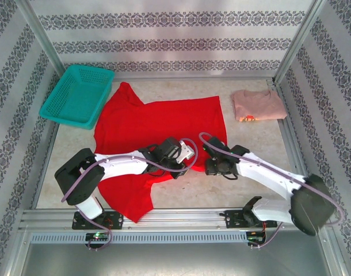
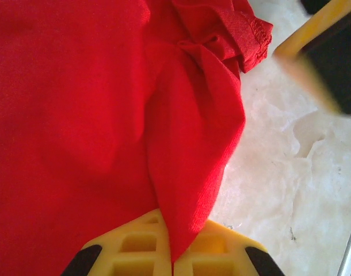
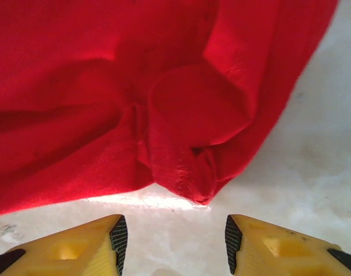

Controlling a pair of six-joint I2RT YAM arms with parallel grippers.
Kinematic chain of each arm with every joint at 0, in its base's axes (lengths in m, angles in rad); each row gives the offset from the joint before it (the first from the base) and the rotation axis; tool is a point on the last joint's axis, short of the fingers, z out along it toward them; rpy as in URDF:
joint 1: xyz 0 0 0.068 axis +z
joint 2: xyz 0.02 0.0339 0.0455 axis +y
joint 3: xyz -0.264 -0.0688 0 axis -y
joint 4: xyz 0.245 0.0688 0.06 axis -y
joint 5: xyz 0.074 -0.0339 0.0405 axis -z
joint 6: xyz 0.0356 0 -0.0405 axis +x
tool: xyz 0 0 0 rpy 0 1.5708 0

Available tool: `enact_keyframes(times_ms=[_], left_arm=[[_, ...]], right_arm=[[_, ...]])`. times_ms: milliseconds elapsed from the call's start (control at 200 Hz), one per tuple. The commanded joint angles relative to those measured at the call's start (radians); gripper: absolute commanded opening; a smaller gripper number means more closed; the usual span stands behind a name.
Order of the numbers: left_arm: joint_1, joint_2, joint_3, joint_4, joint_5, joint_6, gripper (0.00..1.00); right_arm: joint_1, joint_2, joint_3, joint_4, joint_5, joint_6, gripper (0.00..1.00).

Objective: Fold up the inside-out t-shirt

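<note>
The inside-out t-shirt (image 1: pixel 152 123) is bright red and lies spread over the middle of the table, one part reaching toward the near edge. My left gripper (image 1: pixel 184 154) sits at the shirt's near right edge, and the left wrist view shows this gripper (image 2: pixel 174 261) shut on a pinched fold of red cloth (image 2: pixel 193 172). My right gripper (image 1: pixel 212 167) is just to its right. Seen from the right wrist, that gripper (image 3: pixel 173 244) is open over bare table, with a bunched corner of the shirt (image 3: pixel 190 172) lying just ahead of its fingertips, not touching them.
A teal basket (image 1: pixel 77 95) stands at the back left, touching the shirt's edge. A folded pale pink shirt (image 1: pixel 257 105) lies at the back right. Patterned walls and metal posts enclose the table. Bare tabletop (image 1: pixel 256 144) lies right of the red shirt.
</note>
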Motion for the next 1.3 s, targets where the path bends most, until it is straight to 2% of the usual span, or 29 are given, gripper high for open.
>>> enact_keyframes(times_ms=[0,120,195,400,635,834,999,1064,1149,1219,1294], left_arm=[[0.012,-0.017,0.003,-0.026,0.018,-0.009,0.0],[0.012,-0.026,-0.002,-0.03,0.015,-0.009,0.0],[0.012,-0.031,-0.005,-0.028,0.015,-0.009,0.0],[0.012,-0.038,-0.014,-0.035,0.006,-0.006,0.0],[0.012,-0.042,-0.023,-0.031,0.001,-0.006,0.0],[0.013,-0.046,-0.027,-0.038,-0.007,-0.01,0.0],[0.014,-0.052,-0.028,-0.044,-0.007,-0.009,0.0],[0.013,-0.05,-0.026,-0.041,-0.003,-0.007,0.0],[0.014,-0.049,-0.027,-0.038,0.006,-0.006,0.0],[0.014,-0.051,-0.024,-0.036,0.015,-0.008,0.0],[0.014,-0.051,-0.022,-0.035,0.023,-0.009,0.0]], right_arm=[[0.026,0.114,0.056,0.018,0.118,0.032,0.51],[0.021,0.217,0.074,-0.014,0.201,0.035,0.52],[0.009,0.233,0.069,0.012,0.208,0.019,0.5],[-0.076,0.179,0.074,0.004,0.217,-0.041,0.3],[-0.236,0.108,0.006,0.062,0.073,-0.074,0.07],[-0.349,0.001,0.016,0.013,0.045,-0.108,0.06],[-0.549,-0.181,0.051,0.003,-0.105,-0.167,0.02],[-0.613,-0.225,0.08,-0.009,-0.127,-0.192,0.03],[-0.659,-0.226,0.143,-0.068,-0.044,-0.243,0.05],[-0.666,-0.198,0.192,-0.11,0.077,-0.286,0.15],[-0.666,-0.169,0.219,-0.12,0.128,-0.308,0.28]])
